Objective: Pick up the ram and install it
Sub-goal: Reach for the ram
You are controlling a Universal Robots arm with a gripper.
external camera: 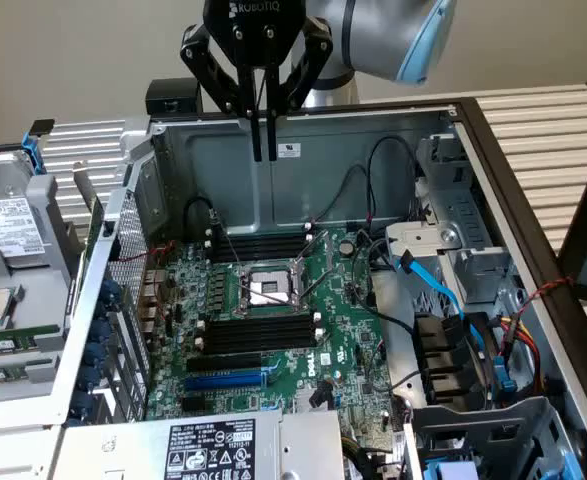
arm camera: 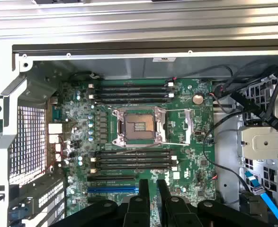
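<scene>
Gripper [external camera: 265, 152] hangs above the open case [external camera: 373, 140], near its back wall. Fingers point straight down and sit a narrow gap apart. I see nothing pinched between them in either view.

Ram: best candidates are the two green sticks lying in the grey tray just outside the case, at the exterior view's left below the drive. Can't confirm chips or a label on them.

What's in the case:
- The case is a grey sheet-metal box, matte, with folded edges.
- A green motherboard [arm camera: 191, 142] lies flat on the floor, densely populated.
- The CPU socket [arm camera: 138, 126] sits mid-board, square, with a shiny metal frame around it.
- Two banks of memory slots flank the socket, one toward the back wall [arm camera: 129, 92] and one on the other side [arm camera: 131, 159]. They are long and black with white end clips. I can't tell whether any slot is filled.
- A blue expansion slot [arm camera: 111, 190] runs parallel to the second bank, just beyond it.
- A round silver coin cell [arm camera: 198, 99] sits near the first bank's end.
- Black cables [external camera: 373, 170] loop off the back wall down to the board.
- A flat blue cable [external camera: 441, 290] runs into the drive bay at the exterior view's right.
- A grey box with a black-and-white label [external camera: 208, 450] sits at the near edge.

Outside the case, at the exterior view's left, there's a drive with a white label [external camera: 11, 225] in a grey carrier.
</scene>
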